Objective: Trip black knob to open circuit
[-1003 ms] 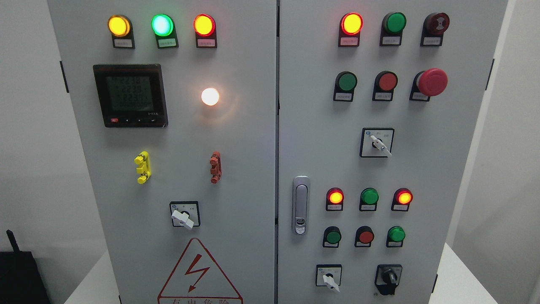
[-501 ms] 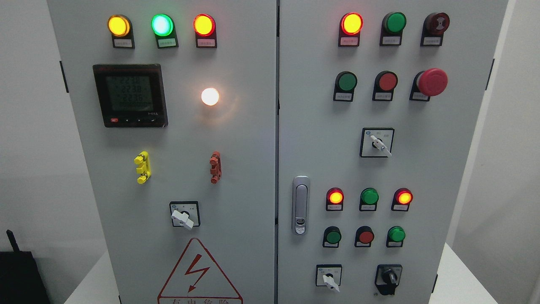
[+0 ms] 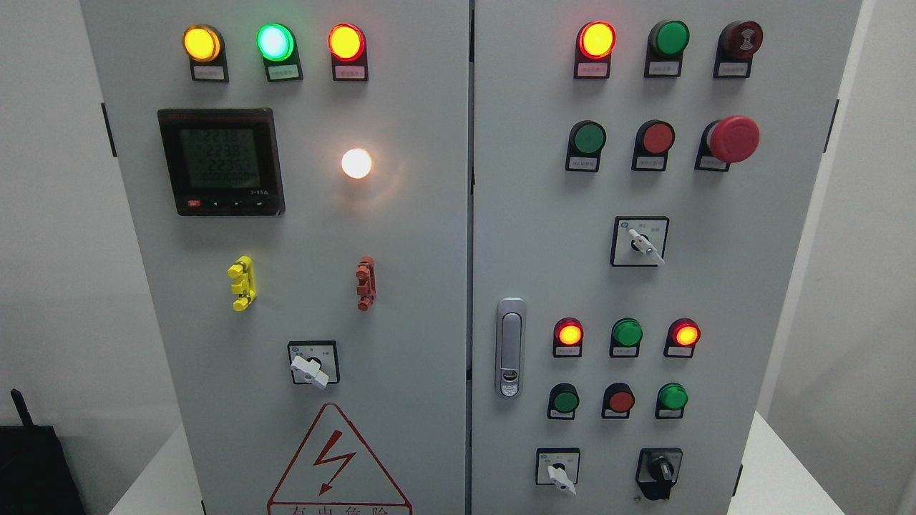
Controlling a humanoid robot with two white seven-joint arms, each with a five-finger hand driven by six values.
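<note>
- Grey steel fronts fill the head view: a two-door electrical cabinet (image 3: 429,236) stands on a white counter (image 3: 773,472), its doors meeting at a vertical seam just right of centre.
- The black knob (image 3: 660,468), a rotary selector, sits at the lower right corner of the right door, just right of a white-handled selector switch (image 3: 559,473) and below a row of three small buttons.
- Above that row, two lit red lamps (image 3: 569,334) flank an unlit green one; a second white-handled switch (image 3: 640,243) sits higher on the same door.
- A red mushroom-head stop button (image 3: 731,139) projects near the right door's upper right, beside a green and a red push button.
- A silver door latch (image 3: 509,347) is set at the right door's left edge, beside the seam.
- On the left door, a yellow, a green and a red lamp (image 3: 346,42) glow along the top, above a black digital meter (image 3: 220,162) and a bright white lamp (image 3: 356,164).
- A yellow fitting (image 3: 242,283) and a red fitting (image 3: 366,283) are mounted at mid-height, with another white-handled switch (image 3: 311,366) beneath them and a red-bordered lightning warning triangle (image 3: 335,461) at the bottom edge.
- Neither hand of the robot appears in the frame, so whether the fingers are apart or together cannot be told.
</note>
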